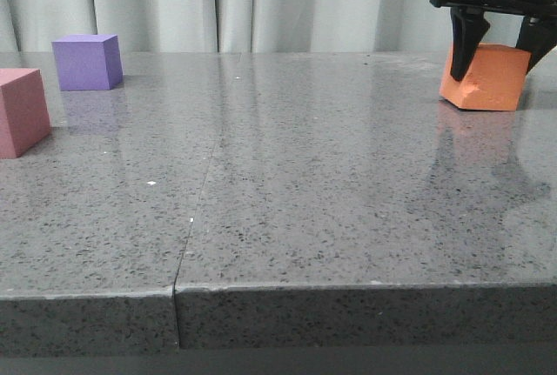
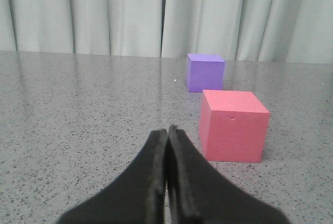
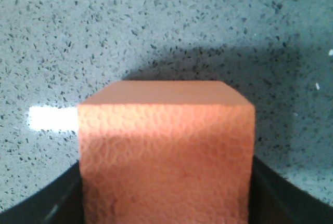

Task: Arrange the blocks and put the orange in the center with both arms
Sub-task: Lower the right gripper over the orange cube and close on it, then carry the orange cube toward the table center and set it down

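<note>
The orange cube (image 1: 492, 79) is at the far right of the table, slightly tilted. My right gripper (image 1: 496, 66) is shut on it from above, one black finger on each side. In the right wrist view the orange cube (image 3: 166, 156) fills the space between the fingers of the right gripper (image 3: 166, 203), with a shadow under it. The pink-red cube (image 1: 19, 112) sits at the left edge and the purple cube (image 1: 87, 62) behind it. My left gripper (image 2: 167, 130) is shut and empty, low over the table, with the pink-red cube (image 2: 234, 125) just ahead and beside it and the purple cube (image 2: 205, 72) farther on.
The grey speckled table (image 1: 305, 201) has a seam (image 1: 196, 218) running front to back left of centre and a front edge (image 1: 348, 286). A pale curtain (image 1: 261, 1) hangs behind the table.
</note>
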{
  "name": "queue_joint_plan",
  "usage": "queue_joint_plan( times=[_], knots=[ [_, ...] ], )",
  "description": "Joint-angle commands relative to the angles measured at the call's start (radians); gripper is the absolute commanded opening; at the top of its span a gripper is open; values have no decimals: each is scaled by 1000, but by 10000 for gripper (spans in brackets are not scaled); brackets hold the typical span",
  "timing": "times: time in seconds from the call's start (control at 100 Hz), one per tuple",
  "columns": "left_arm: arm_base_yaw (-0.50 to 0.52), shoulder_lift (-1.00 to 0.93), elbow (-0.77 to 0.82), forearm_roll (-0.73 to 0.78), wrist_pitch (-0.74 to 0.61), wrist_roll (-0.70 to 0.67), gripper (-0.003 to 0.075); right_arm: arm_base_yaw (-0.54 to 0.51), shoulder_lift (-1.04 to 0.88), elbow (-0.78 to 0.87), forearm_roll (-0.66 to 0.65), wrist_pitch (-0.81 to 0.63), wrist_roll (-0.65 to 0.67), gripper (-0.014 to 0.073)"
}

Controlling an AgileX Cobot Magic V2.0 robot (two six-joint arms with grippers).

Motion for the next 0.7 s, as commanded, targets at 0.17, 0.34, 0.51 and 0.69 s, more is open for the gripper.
queue_joint_plan(
  times=[0.17, 0.34, 0.51, 0.69],
  knots=[
    [0, -27, 41, -5, -82, 0, -20, -1, -59, -45, 22, 0, 2, 298],
    [0, -27, 41, -5, -82, 0, -20, 26, -63, -118, 58, 70, 27, 298],
    [0, -27, 41, -5, -82, 0, -20, 94, -63, -181, 32, 92, 154, 298],
    [0, -27, 41, -5, -82, 0, -20, 188, -62, -192, 19, 90, 242, 298]
  ],
)
